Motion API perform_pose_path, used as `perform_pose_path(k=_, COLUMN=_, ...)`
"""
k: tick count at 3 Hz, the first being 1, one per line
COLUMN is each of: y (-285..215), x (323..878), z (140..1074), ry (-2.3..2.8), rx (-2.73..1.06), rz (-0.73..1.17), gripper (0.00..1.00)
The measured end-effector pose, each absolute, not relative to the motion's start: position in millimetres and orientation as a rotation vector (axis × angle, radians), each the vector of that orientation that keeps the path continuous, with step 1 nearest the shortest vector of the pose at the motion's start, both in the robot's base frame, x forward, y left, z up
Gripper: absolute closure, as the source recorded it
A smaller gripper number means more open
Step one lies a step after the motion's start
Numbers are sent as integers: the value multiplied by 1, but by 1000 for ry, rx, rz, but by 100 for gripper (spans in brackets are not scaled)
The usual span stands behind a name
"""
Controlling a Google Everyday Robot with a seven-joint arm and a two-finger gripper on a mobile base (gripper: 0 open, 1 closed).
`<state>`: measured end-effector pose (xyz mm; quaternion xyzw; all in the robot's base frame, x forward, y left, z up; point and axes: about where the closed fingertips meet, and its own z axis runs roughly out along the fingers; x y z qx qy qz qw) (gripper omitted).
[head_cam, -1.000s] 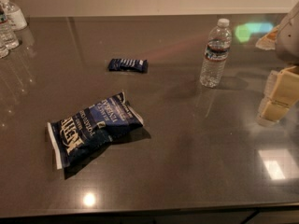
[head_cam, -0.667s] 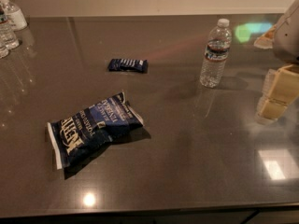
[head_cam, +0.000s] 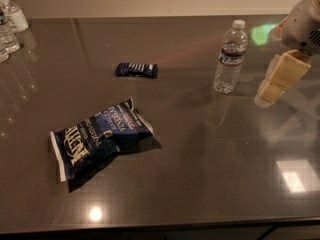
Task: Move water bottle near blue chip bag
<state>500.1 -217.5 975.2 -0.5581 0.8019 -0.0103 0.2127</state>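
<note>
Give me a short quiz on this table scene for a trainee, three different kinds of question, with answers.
1. True or false: the water bottle stands upright on the table.
2. The gripper is: A) right of the bottle, not touching it; B) clamped on the bottle; C) left of the bottle.
3. Which lies closer to the blue chip bag: the small dark packet or the water bottle?
Key: 1 true; 2 A; 3 the small dark packet.
</note>
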Motion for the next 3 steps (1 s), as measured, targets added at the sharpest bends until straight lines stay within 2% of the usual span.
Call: perform_pose_path(k=3, y=-233, x=596, z=979, ry=2125, rx=-1303, rz=160, gripper=0)
